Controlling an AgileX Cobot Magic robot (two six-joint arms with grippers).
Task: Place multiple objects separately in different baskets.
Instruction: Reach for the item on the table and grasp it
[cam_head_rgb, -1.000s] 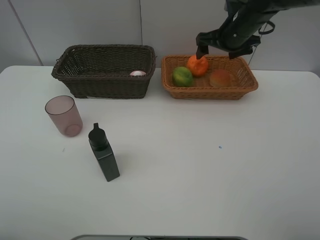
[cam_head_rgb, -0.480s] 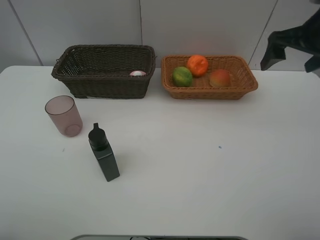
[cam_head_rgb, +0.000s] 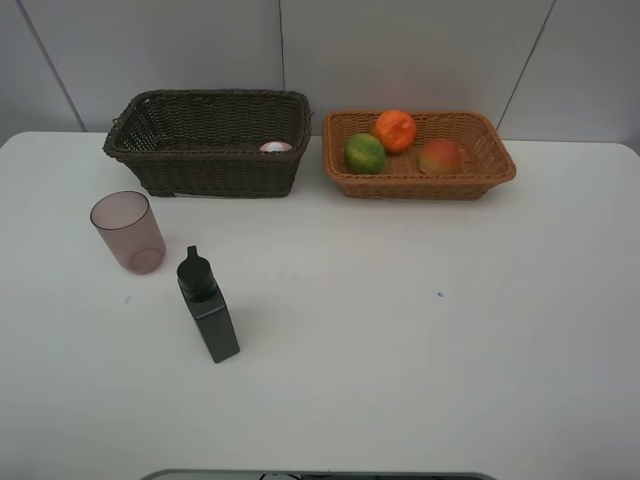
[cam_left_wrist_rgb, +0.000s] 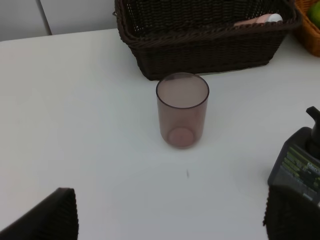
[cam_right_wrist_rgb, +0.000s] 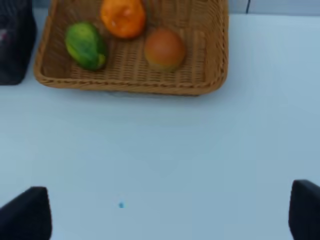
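Observation:
The orange, green oval fruit and peach lie in the light tan basket. The pink white-capped bottle lies in the dark brown basket. The pinkish cup and black square bottle stand on the table at the left. No arm shows in the exterior view. My left gripper is open and empty, short of the cup. My right gripper is open and empty, well back from the tan basket with its fruit.
The white table ends at a grey wall just behind the baskets. The black bottle stands to the right of the cup. A small blue mark is on the tabletop.
My right arm pulled away from over the tan basket, moved right and left the exterior view. The orange stays in the basket. Nothing else moved.

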